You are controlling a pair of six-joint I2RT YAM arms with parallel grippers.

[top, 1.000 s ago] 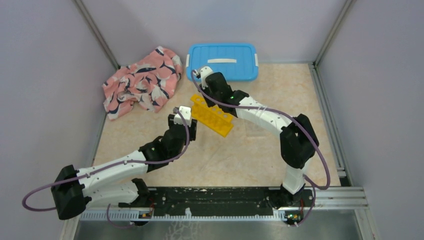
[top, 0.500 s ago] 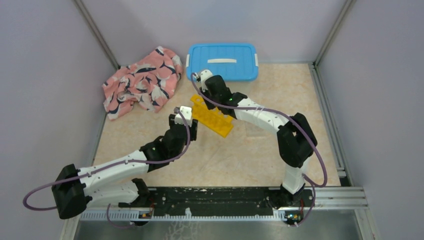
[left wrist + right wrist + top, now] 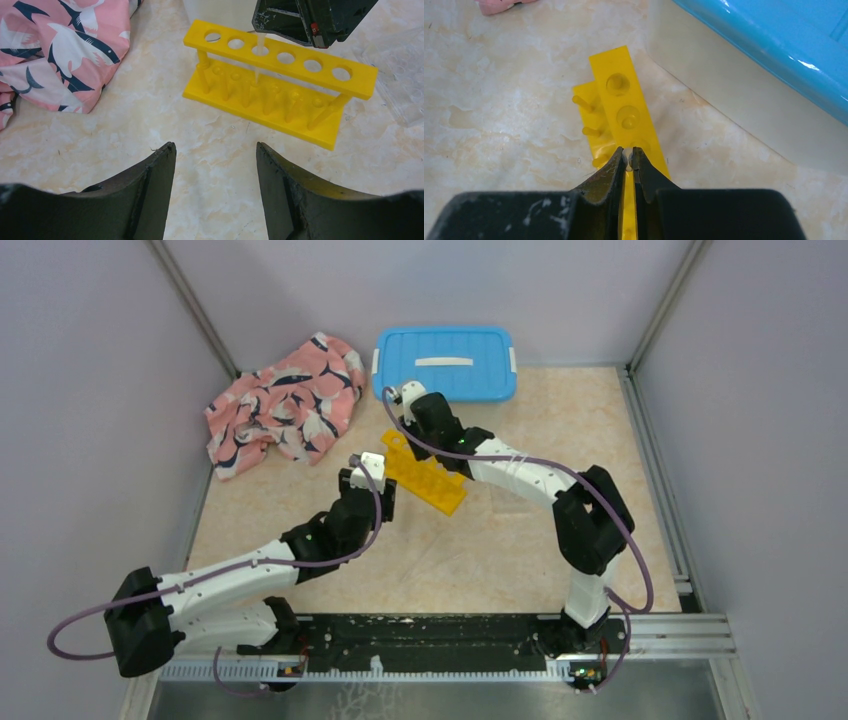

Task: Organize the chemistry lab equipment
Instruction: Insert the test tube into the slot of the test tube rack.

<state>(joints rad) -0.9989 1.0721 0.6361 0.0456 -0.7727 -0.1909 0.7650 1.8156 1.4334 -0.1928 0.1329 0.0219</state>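
The long yellow holed rack (image 3: 432,481) stands at mid-table. My right gripper (image 3: 418,440) is right above it, shut on a thin clear tube (image 3: 626,161). In the left wrist view the tube (image 3: 257,62) passes down through the rack's (image 3: 280,85) third hole from the left, under the right gripper (image 3: 300,20). No blue cap shows. My left gripper (image 3: 215,150) is open and empty, over the table just in front of the rack. The tongs and the whitish ball are out of view.
The pink whale-patterned cloth (image 3: 285,405) lies at the back left. The white bin with blue lid (image 3: 445,360) stands behind the rack, close to it (image 3: 749,65). A clear plastic piece (image 3: 400,90) lies right of the rack.
My right gripper has come down slightly over the rack with the tube. The left arm has barely moved.
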